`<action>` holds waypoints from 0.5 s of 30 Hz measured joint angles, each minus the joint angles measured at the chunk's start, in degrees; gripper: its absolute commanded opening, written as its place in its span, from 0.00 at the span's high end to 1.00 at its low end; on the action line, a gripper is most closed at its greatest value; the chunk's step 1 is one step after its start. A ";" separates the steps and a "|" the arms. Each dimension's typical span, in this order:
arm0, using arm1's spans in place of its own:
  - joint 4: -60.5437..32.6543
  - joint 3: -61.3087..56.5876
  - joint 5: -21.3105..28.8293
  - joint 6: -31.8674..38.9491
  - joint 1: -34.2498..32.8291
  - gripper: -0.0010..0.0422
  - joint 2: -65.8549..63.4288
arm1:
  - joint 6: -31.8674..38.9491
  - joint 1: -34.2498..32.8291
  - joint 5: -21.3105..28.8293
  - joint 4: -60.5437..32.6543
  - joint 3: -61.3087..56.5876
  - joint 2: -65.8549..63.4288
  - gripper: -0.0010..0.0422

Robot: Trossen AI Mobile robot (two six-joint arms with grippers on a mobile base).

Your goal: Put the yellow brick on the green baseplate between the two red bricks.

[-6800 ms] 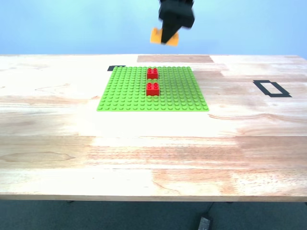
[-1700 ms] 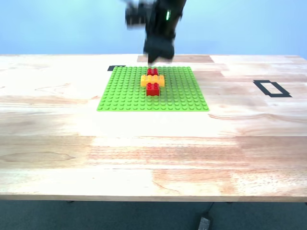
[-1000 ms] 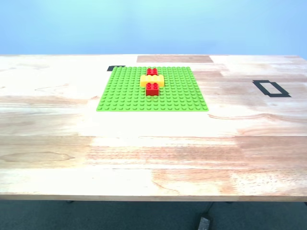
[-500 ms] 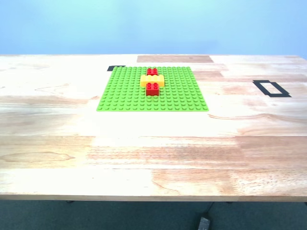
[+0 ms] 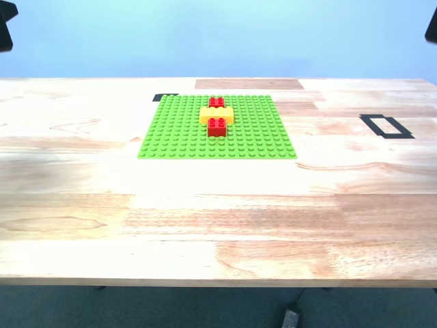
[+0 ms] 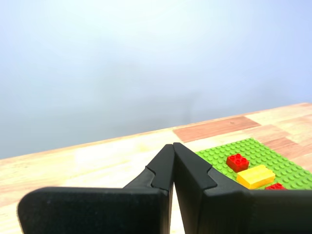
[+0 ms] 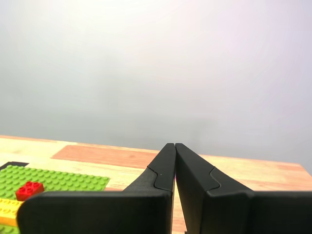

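Yellow brick (image 5: 216, 115) on green baseplate (image 5: 177, 133) btwn two red bricks (image 5: 217, 126).

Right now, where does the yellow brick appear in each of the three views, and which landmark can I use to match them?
Exterior view: the yellow brick sits on the green baseplate, between the two red bricks.
First wrist view: the yellow brick lies beyond my first gripper, beside a red brick.
Second wrist view: only an end of the yellow brick shows, at the picture's edge.
Shared landmark: the green baseplate.
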 measured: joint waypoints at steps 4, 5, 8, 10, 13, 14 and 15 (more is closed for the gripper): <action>0.37 -1.99 -0.02 0.02 0.02 0.98 -1.60 | -1.73 0.00 -0.02 -1.90 -1.97 -2.38 0.98; 0.46 -2.58 -0.02 0.02 0.00 0.98 -1.99 | -1.81 0.00 -0.02 -1.95 -2.60 -2.89 0.98; 0.55 -4.68 -0.04 0.04 0.00 0.98 -3.30 | -1.33 0.00 0.07 -2.38 -4.42 -4.66 0.98; 1.11 -5.86 -0.04 0.04 0.02 0.98 -4.17 | -1.92 -0.02 0.39 -3.43 -4.44 -5.53 0.98; 1.51 -6.19 -1.53 0.70 0.04 0.98 -5.27 | -4.90 -0.04 3.39 -3.15 -4.44 -6.73 0.98; 1.79 -6.19 -2.56 0.72 0.04 0.98 -5.40 | -5.05 -0.20 4.68 -3.04 -4.44 -6.99 0.98; 2.01 -6.21 -3.74 0.72 0.04 0.98 -5.55 | -5.11 -0.52 5.60 -2.93 -4.44 -7.17 0.98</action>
